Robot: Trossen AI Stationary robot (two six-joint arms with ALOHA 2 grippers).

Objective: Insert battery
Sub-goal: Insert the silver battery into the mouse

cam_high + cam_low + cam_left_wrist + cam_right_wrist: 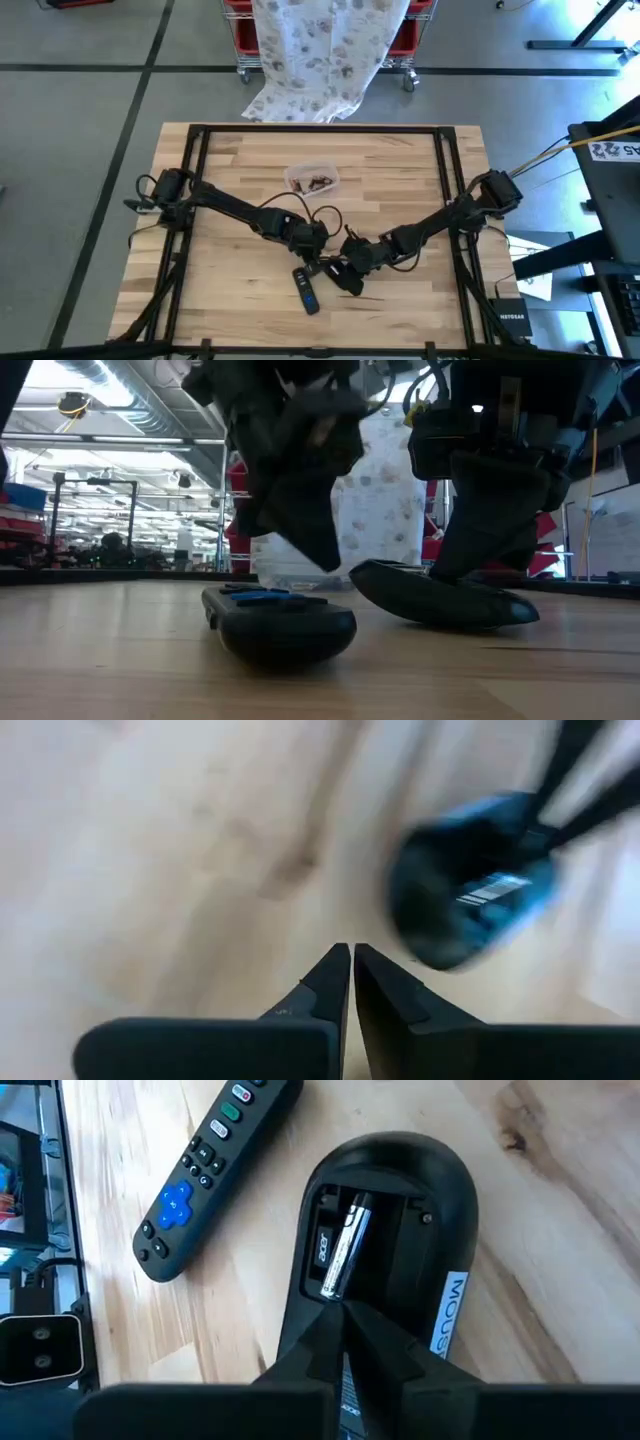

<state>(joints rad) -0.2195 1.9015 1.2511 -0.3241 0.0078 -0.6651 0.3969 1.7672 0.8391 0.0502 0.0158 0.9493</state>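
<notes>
One battery lengthwise in mouse.

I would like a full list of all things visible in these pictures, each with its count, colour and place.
Table: one, light wood, under both arms.
Computer mouse: one, black, underside up, near the table's middle.
Battery: one, black and silver, lying in the mouse's open compartment.
Remote control: one, black with blue pad, beside the mouse.
Clear container: one, holding small dark pieces, table's far middle.
Patterned cloth: one, white, beyond the table.
Red bins: behind the cloth.
Left gripper: shut, above the table.
Right gripper: shut, over the mouse.
</notes>
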